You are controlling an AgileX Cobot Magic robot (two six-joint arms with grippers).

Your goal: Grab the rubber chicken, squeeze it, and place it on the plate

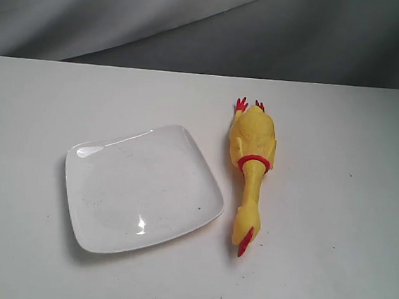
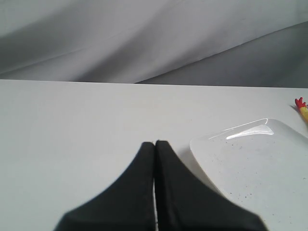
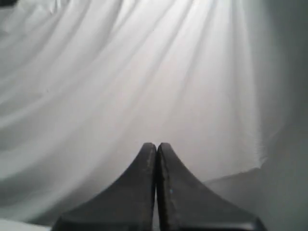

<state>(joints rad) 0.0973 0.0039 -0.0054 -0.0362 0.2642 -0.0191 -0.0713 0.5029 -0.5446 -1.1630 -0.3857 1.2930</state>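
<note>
The rubber chicken lies flat on the white table, red feet toward the back, red comb toward the front, just right of the plate. The glossy white plate holds nothing. Neither arm shows in the exterior view. In the left wrist view my left gripper is shut and empty, well above the table, with the plate beside it and a red foot of the chicken at the picture's edge. My right gripper is shut and empty, facing only the cloth backdrop.
A grey draped cloth hangs behind the table's far edge. Bare white tabletop surrounds the plate and the chicken.
</note>
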